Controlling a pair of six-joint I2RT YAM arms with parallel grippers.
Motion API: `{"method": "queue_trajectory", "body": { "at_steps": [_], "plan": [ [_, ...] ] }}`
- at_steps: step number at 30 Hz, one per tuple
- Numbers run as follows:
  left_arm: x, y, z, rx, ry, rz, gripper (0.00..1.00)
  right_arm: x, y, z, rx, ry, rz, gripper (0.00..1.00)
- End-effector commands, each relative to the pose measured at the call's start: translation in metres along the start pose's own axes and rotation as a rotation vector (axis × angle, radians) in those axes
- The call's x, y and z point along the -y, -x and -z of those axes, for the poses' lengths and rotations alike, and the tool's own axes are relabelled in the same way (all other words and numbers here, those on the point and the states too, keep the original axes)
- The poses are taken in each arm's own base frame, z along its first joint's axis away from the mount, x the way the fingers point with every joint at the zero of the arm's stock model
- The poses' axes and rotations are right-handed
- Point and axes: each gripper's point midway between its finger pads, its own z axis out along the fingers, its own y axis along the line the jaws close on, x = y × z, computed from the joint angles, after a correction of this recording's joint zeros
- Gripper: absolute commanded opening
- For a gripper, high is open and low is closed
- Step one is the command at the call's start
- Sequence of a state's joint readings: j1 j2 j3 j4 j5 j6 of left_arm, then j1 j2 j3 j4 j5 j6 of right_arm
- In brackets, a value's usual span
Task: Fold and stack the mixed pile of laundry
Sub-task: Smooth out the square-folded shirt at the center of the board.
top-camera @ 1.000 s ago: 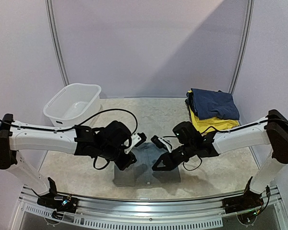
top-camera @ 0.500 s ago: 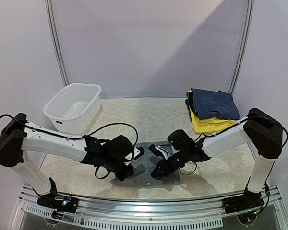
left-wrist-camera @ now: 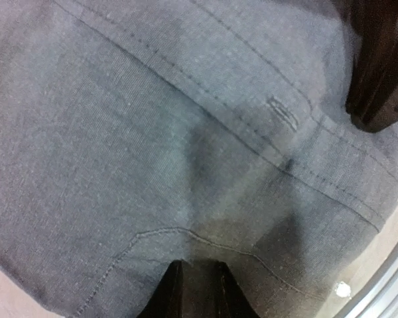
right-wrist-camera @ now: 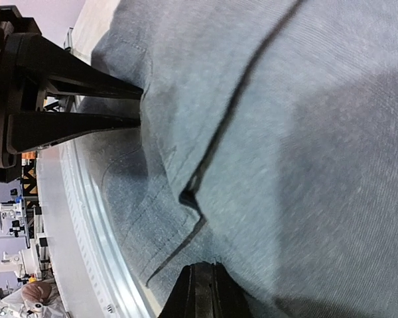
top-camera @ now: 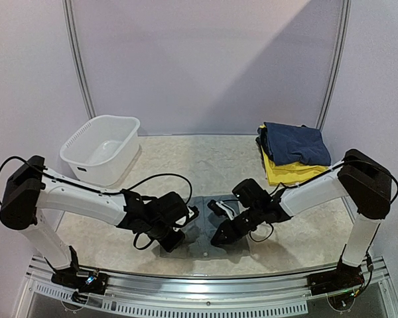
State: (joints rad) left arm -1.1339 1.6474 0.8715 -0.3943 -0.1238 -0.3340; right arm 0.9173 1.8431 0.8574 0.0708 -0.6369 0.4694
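Top external view: find grey trousers (top-camera: 199,224) as a flat folded packet at near-centre of table (top-camera: 205,159), right between left gripper (top-camera: 174,237) and right gripper (top-camera: 219,237). From wrist views, read both as nearly closed, each over grey cloth close to the packet's near edge, not nipping it: left with a sliver of gap and fabric visible beneath, right almost fully together.

Probably mid-fold, judging by where the grippers are. To do it well:
- pinch with both grippers, then lift together and level
- carry near edge over toward far edge in one arc, no dragging the bottom layer
- lay flat first, then release both at once
- check for catching only the top ply

Reads as lying long-axis left–right, parallel to table's near edge. Can't tell waist end from leg end under the arms.

Next stop presumably the stack far right: navy garment (top-camera: 295,142) on yellow garment (top-camera: 288,173).
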Motion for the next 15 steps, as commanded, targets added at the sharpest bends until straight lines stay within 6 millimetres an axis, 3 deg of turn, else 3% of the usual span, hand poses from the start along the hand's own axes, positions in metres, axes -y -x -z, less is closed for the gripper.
{"method": "queue_trajectory", "body": {
  "at_steps": [1,5,7,15],
  "plan": [
    [0.01,0.012,0.029,0.025,-0.002,-0.03,0.18,-0.03,0.025,0.022,0.05,0.034,0.056,0.11],
    [0.019,0.022,0.04,0.055,-0.025,-0.041,0.18,-0.058,0.052,0.035,0.105,0.089,0.097,0.12],
    [0.023,0.024,0.044,0.063,-0.043,-0.044,0.19,-0.058,0.06,0.038,0.106,0.082,0.084,0.12],
    [0.032,0.013,0.037,0.041,-0.079,-0.04,0.18,-0.023,0.089,0.024,0.092,0.087,0.037,0.12]
  ]
}}
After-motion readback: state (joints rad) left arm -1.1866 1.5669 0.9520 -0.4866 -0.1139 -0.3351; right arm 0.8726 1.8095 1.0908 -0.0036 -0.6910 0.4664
